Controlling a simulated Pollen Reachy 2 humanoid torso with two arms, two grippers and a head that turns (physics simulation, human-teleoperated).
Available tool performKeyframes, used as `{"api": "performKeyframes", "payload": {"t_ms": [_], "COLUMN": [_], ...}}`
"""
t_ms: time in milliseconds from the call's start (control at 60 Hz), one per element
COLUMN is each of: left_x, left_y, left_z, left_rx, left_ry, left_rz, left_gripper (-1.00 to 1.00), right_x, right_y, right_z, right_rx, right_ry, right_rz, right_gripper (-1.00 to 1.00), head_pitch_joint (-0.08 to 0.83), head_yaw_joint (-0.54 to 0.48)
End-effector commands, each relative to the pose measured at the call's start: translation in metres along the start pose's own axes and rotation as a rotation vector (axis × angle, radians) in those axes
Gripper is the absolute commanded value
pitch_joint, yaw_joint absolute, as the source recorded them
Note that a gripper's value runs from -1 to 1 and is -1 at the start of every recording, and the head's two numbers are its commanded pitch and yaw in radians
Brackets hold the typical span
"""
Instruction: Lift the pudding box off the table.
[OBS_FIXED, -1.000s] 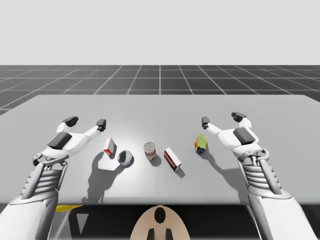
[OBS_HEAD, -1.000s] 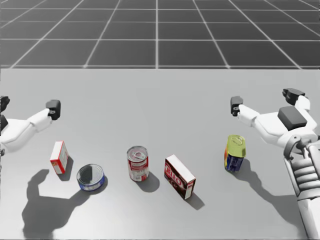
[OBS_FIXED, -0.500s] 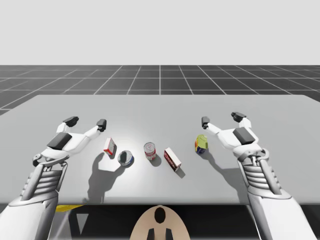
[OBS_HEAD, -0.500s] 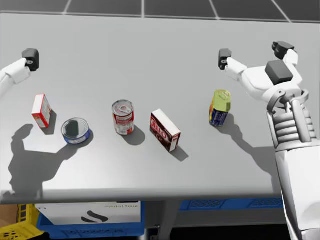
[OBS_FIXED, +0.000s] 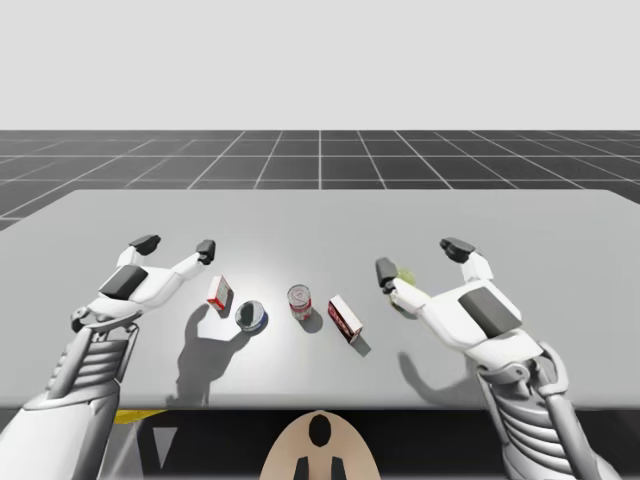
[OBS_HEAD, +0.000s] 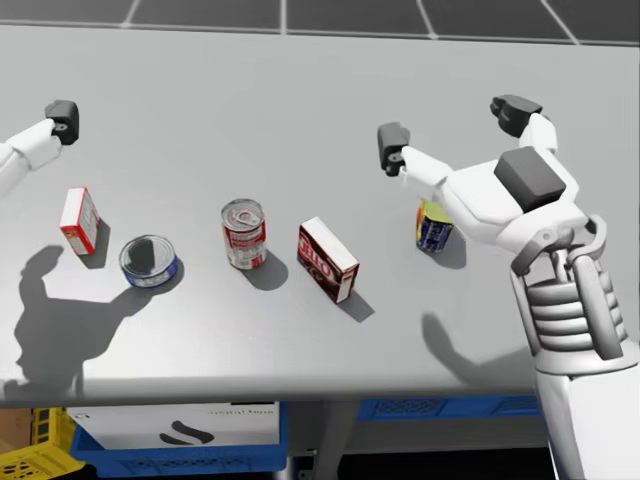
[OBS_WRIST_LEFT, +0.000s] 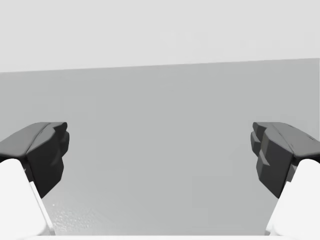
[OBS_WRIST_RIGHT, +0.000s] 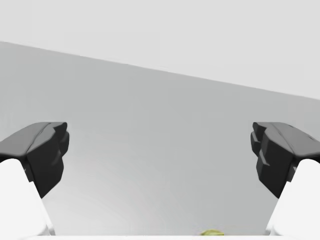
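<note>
Head view, just below centre: dark red-brown rectangular cardboard pudding box (OBS_HEAD: 326, 261) resting on the grey tabletop (OBS_HEAD: 300, 90), untouched, just right of an upright red-and-white metal can (OBS_HEAD: 244, 233) and well left of a blue can (OBS_HEAD: 434, 230) with yellow-green top. Right of frame: right gripper (OBS_HEAD: 451, 128) spread wide and empty, hovering over that blue can. High view, left of frame: left gripper (OBS_FIXED: 175, 246) likewise spread, empty, above the tabletop near a small red-and-white box (OBS_FIXED: 219, 292) and a flat blue tin (OBS_FIXED: 251, 316).
</note>
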Motion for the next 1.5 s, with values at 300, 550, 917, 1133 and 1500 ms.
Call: {"api": "performKeyframes", "payload": {"t_ms": [300,550,917,1133,1500], "left_x": [-0.002,-0.004,-0.004,-0.004,-0.005], "left_y": [-0.001,-0.001,-0.001,-0.001,-0.001], "left_z": [-0.003,-0.004,-0.003,-0.003,-0.003], "left_rx": [-0.002,-0.001,-0.004,-0.004,-0.004], "left_ry": [0.006,0.009,0.008,0.007,0.012], "left_rz": [-0.005,-0.009,-0.009,-0.008,-0.012], "left_gripper": [-1.0,-1.0,-1.0,-1.0,-1.0], "right_x": [-0.052,-0.085,-0.123,-0.129,-0.13], "right_y": [0.066,0.084,0.093,0.089,0.089], "right_z": [0.017,-0.003,-0.029,-0.031,-0.027], "right_rx": [0.242,0.285,0.3,0.305,0.312], "right_ry": [0.126,0.194,0.327,0.362,0.359], "right_rz": [-0.128,-0.118,-0.075,-0.046,-0.07], "right_gripper": [-1.0,-1.0,-1.0,-0.96,1.0], "head_pitch_joint": [0.715,0.719,0.723,0.716,0.537], "head_yaw_joint": [-0.08,-0.07,-0.06,-0.07,-0.06]}}
